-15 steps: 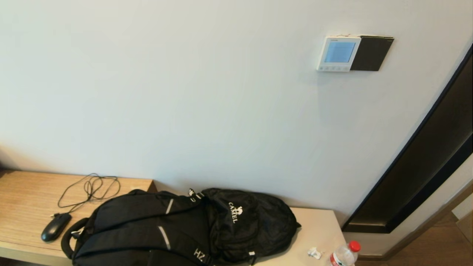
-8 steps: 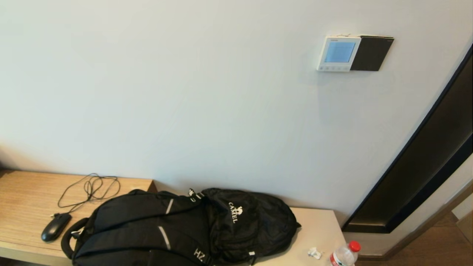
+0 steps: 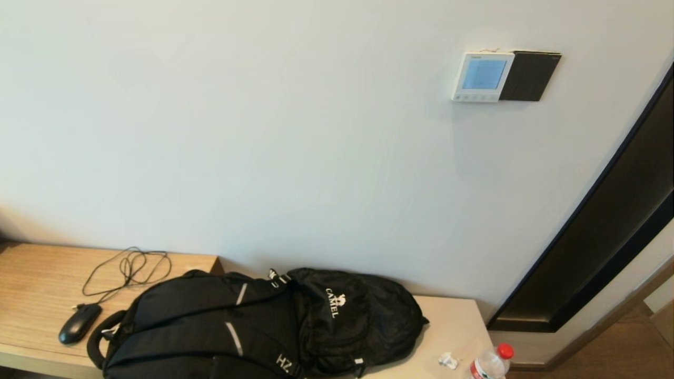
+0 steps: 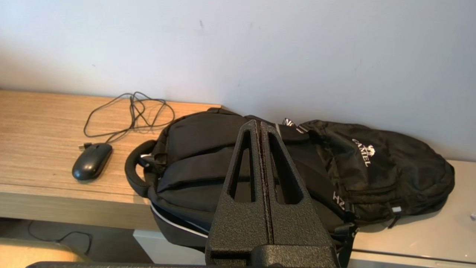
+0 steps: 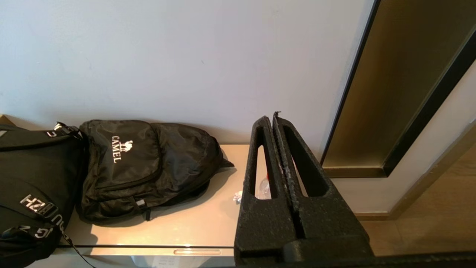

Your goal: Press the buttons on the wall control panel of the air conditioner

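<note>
Both end effectors are sitting low and out of the head view, each showing only in its own wrist view. The left end effector is pressing its two fingers flat together with nothing between them, hanging in the air in front of the black backpack — touching nothing. The right end effector is likewise closing its fingers tip to tip on nothing, hovering before the pale tabletop near the dark door frame. In the head view, the air conditioner's wall control panel is hanging high on the wall at about 1 o'clock, its screen glowing light blue, with the buttons running along its bottom edge and a dark square plate touching its 3 o'clock side. A mouse is lying at 8 o'clock and a red-capped bottle at 5 o'clock.
</note>
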Robot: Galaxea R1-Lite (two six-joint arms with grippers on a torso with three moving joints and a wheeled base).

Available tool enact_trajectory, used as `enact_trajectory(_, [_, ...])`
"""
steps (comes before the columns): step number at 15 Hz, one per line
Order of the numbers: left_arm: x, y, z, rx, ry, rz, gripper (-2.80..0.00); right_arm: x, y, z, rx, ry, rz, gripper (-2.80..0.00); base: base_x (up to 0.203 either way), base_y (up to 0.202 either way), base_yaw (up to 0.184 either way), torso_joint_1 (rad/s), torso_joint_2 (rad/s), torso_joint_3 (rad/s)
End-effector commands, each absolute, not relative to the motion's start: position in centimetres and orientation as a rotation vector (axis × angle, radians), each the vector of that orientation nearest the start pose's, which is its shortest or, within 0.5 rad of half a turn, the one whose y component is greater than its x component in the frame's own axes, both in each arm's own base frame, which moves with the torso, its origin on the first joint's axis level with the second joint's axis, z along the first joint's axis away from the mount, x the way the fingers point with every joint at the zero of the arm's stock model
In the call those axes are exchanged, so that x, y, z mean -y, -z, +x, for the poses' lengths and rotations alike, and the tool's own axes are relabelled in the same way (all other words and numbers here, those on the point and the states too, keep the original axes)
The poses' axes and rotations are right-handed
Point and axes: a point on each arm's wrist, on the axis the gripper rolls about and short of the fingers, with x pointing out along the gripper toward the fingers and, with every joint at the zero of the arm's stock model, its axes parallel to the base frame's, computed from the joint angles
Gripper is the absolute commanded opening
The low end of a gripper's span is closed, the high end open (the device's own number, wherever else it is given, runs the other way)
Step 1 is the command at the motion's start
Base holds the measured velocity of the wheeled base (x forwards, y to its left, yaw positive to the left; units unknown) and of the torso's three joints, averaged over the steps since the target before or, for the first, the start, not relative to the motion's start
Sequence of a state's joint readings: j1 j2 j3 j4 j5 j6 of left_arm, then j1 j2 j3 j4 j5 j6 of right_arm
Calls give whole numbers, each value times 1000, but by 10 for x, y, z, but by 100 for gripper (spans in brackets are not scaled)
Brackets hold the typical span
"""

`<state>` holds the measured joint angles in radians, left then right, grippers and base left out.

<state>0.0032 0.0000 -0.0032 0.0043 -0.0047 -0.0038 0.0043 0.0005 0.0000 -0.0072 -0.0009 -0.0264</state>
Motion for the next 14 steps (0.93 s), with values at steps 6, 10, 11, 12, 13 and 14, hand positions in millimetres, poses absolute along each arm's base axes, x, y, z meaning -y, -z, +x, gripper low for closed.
enact_trajectory(6, [0, -76, -23, 0, 0, -6, -280, 0, -75, -22, -1, -2, -27, -280, 0, 0, 0, 0, 0, 0])
enact_trajectory(10, [0, -76, -23, 0, 0, -8, -280, 0, -76, -22, 0, -2, -27, -280, 0, 0, 0, 0, 0, 0])
enact_trajectory(11, [0, -76, -23, 0, 0, -9, -280, 0, -75, -22, -1, -2, -26, -280, 0, 0, 0, 0, 0, 0])
enact_trajectory(12, [0, -76, -23, 0, -1, -9, -280, 0, -75, -22, -1, -2, -26, -280, 0, 0, 0, 0, 0, 0])
enact_trajectory(13, [0, -76, -23, 0, 2, -9, -280, 0, -75, -22, -1, -2, -26, -280, 0, 0, 0, 0, 0, 0])
enact_trajectory(14, [0, -76, -23, 0, 0, -9, -280, 0, -75, -22, 0, -2, -28, -280, 0, 0, 0, 0, 0, 0])
